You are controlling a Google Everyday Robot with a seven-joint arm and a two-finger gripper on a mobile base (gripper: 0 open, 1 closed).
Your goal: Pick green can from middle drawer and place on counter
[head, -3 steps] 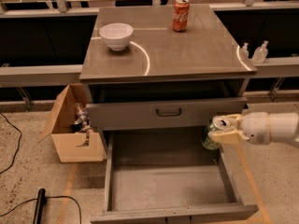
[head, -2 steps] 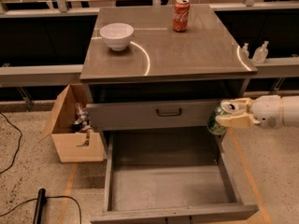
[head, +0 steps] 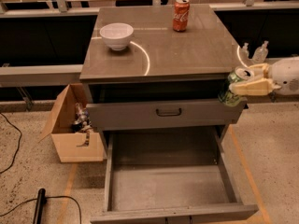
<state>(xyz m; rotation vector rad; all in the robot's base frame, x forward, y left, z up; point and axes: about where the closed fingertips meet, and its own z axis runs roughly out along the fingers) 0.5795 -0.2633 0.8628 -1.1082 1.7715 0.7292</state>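
My gripper [head: 244, 85] comes in from the right and is shut on the green can [head: 232, 89], silver lid up. It holds the can in the air at the right front corner of the cabinet, just below the level of the counter [head: 187, 50]. The middle drawer [head: 170, 185] is pulled wide open below and its grey floor is bare. A shallower drawer with a dark handle [head: 168, 112] sits above it, partly open.
On the counter stand a white bowl [head: 117, 35] at the left and a red cola can [head: 181, 14] at the back. An open cardboard box [head: 74, 125] sits on the floor to the left. Two small bottles [head: 259, 52] stand behind on the right.
My gripper has lifted the green can upward from the back right of the open drawer to near the counter's right front corner.
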